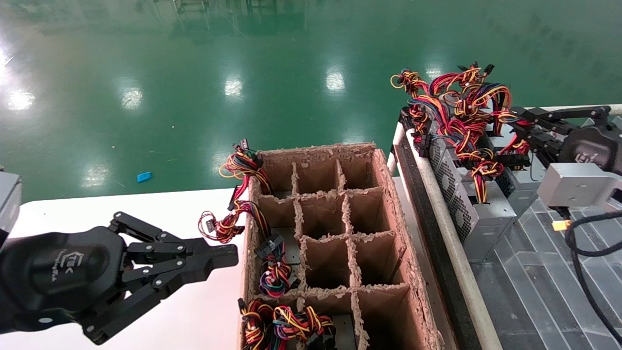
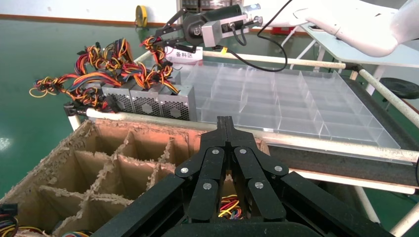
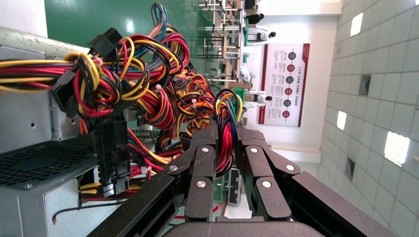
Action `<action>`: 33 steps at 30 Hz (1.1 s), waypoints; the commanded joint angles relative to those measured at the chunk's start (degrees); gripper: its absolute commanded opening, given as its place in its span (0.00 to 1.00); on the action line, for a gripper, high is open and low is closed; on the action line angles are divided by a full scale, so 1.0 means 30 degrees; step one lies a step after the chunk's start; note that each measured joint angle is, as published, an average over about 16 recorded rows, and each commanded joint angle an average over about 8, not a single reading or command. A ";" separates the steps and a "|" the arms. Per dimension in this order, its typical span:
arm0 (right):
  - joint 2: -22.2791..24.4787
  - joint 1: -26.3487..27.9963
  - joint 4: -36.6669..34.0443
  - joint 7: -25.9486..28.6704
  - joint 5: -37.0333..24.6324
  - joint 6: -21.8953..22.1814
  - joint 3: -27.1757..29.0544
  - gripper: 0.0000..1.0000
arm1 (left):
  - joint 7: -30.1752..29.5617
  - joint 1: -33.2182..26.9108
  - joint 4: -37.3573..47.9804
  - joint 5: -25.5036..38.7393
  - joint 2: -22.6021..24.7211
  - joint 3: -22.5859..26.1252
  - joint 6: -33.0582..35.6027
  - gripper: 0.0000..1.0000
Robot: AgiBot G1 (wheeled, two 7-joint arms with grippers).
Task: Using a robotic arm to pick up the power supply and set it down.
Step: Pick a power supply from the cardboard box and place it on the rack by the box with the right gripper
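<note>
Right of the cardboard divider box (image 1: 335, 243), on the raised rack w/ clear tray dividers (image 2: 296, 103), sits a row of silver-grey power supplies. Nearest one, the power supply (image 1: 466, 209), stands on edge against the rack's white rail (image 1: 452, 238), honeycomb vent panel facing the box side. Its wire bundle (image 1: 461, 112) (red, yellow, orange, black) piles up above it, connectors sticking out.

Right gripper (image 1: 522, 131) reaches in over the far side of that row, grey box at its wrist, black cable trailing off. R wrist view: jaws narrow, pinched on a loop of red/black wires (image 3: 226, 133) from the bundle; fingertips (image 3: 207, 136) press the strands from both sides. PSU metal casing (image 3: 34, 163) close beside the linkage, not between the jaws.

Left gripper (image 1: 228, 255) hovers over the white tabletop (image 1: 146, 209), just left of the divider box, pointing toward it. Jaws fully closed, holding nothing; tips meet in L wrist view (image 2: 225, 123).

Divider box: brown, ragged edges, grid of compartments. Left-hand column holds other PSUs, wires spilling over the box's left wall; most remaining cells look bare cardboard. Green floor (image 1: 194, 73) beyond the box.
</note>
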 commanded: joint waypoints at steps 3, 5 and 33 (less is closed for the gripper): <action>-0.0242 0.0244 -0.0013 0.0229 -0.0261 0.0137 -0.0321 1.00 | 0.0000 0.0000 0.0000 0.0000 0.0000 0.0000 0.0000 0.00; -0.0315 0.0349 -0.0014 0.0338 -0.0346 0.0147 -0.0447 1.00 | 0.0000 0.0000 0.0000 0.0000 0.0000 0.0000 0.0000 0.00; 0.0698 0.0921 0.0079 0.3636 -0.0499 -0.0918 -0.1166 1.00 | 0.0000 0.0000 0.0000 -0.0001 0.0000 0.0001 0.0000 0.00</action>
